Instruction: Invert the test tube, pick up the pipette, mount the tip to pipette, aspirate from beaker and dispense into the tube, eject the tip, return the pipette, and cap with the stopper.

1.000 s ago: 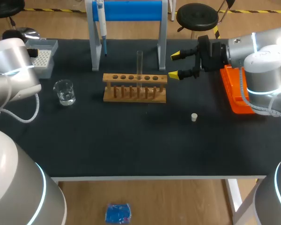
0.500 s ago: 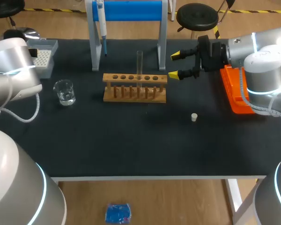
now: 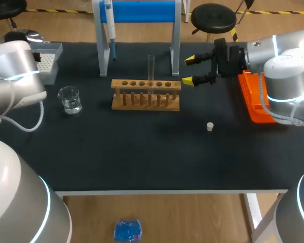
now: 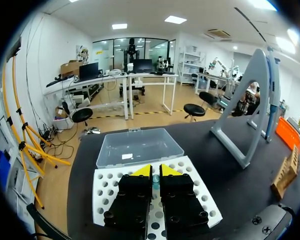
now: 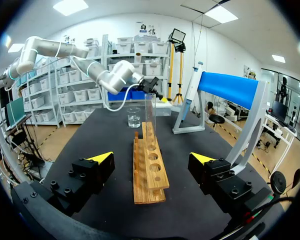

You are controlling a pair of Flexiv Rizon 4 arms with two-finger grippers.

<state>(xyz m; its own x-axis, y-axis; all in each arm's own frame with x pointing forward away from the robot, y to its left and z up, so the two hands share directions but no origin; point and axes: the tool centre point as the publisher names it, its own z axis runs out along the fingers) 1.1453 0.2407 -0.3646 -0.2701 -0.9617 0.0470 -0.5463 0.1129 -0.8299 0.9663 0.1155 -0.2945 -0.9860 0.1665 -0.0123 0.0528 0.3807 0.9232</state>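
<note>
Ahead, rack, tube (right claw spread)

Black table with wooden rack, beaker, tip box, pipette stand, stopper, orange tray.

Black table, white edge; wooden floor below.

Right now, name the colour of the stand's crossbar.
Blue; the crossbar shows best in the head view.
</note>
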